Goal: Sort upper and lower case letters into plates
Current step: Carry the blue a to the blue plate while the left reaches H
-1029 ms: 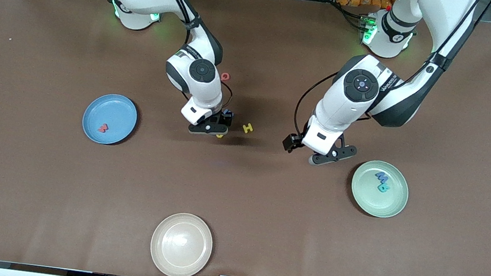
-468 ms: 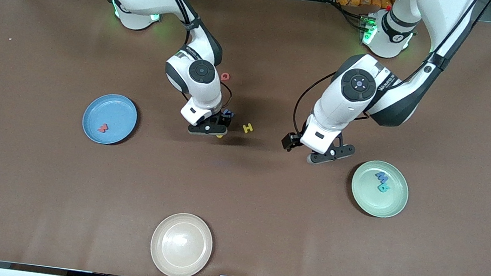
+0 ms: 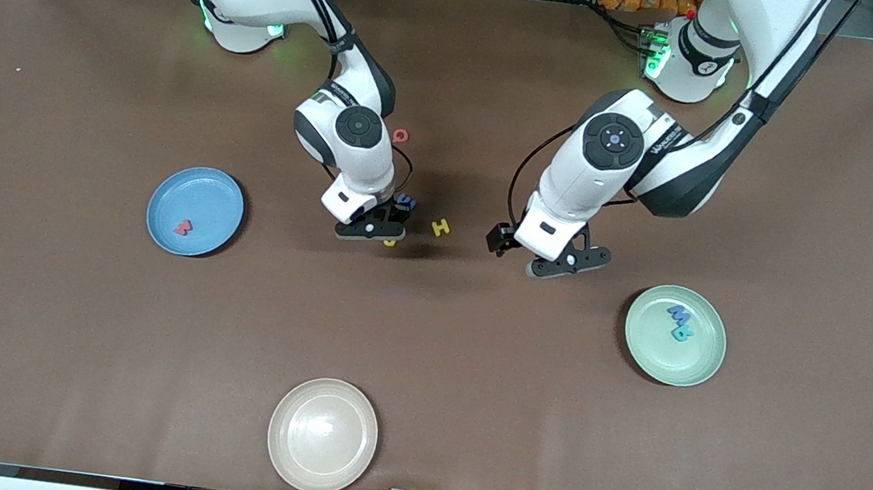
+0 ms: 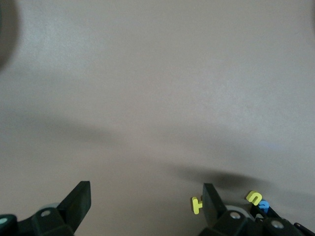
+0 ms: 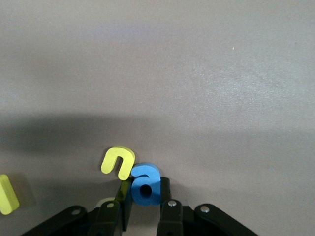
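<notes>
My right gripper [image 3: 401, 209] is down at the table, shut on a blue letter "a" [image 5: 145, 184] that sits between its fingers [image 5: 165, 192]. A yellow "n" [image 5: 118, 161] lies touching that letter, and a yellow "H" [image 3: 440, 227] lies beside them toward the left arm's end. A red letter [image 3: 401, 136] lies nearer the robots' bases. My left gripper [image 3: 567, 263] hangs open over bare table between the "H" and the mint plate [image 3: 701, 365]. That plate holds a blue letter [image 3: 678, 313] and a teal one [image 3: 680, 333]. The blue plate [image 3: 214, 193] holds a red letter [image 3: 183, 227].
A cream-beige plate [image 3: 322, 435] with nothing in it stands near the table's front edge. Brown table [image 3: 59, 332] spreads wide around the plates. Both arms' bases stand along the edge farthest from the front camera.
My right gripper has closed on the blue "a" without moving off. The left arm has drifted toward the right arm's end, closer to the yellow "H", its gripper still open.
</notes>
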